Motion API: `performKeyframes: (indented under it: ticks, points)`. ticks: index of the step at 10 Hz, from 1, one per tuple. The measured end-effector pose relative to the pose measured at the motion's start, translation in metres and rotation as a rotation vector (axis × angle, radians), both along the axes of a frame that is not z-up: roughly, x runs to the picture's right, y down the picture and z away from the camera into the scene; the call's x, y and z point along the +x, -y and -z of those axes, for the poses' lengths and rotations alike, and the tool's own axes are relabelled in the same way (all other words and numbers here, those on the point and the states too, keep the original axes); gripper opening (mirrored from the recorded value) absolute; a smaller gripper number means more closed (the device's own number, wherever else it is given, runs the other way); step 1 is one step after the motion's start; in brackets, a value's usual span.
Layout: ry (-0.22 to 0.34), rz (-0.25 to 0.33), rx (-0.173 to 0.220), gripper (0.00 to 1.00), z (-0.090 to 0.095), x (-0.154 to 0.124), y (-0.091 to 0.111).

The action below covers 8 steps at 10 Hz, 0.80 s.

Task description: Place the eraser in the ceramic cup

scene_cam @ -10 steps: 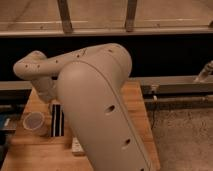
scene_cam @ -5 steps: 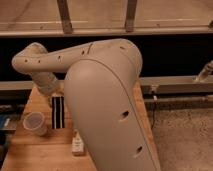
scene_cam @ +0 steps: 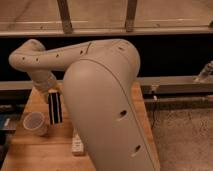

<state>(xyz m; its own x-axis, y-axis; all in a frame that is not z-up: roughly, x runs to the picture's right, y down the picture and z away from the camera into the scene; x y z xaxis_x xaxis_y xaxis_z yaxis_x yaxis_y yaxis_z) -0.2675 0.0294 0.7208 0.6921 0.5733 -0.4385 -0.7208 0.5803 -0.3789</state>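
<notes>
Wooden table (scene_cam: pixel 30 150) against dark wall with metal rails. Ceramic cup (scene_cam: pixel 35 122) upright near table's left edge. Eraser (scene_cam: pixel 55 107) just right of cup, held on end above tabletop, stripe running vertically. Gripper (scene_cam: pixel 54 95) directly above eraser, clamped on its top end, up and right of cup. Big beige arm (scene_cam: pixel 105 95) filling the middle, right of cup. White bottle (scene_cam: pixel 77 145) lying below-right of cup, partly hidden by arm.
</notes>
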Motion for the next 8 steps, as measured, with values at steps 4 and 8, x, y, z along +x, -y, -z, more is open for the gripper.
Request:
performKeyframes:
  ticks: [4, 8]
  points:
    - [0.042, 0.015, 0.024, 0.0, 0.0055, -0.0071, 0.0103]
    - [0.045, 0.014, 0.022, 0.0, 0.0062, -0.0085, 0.0095]
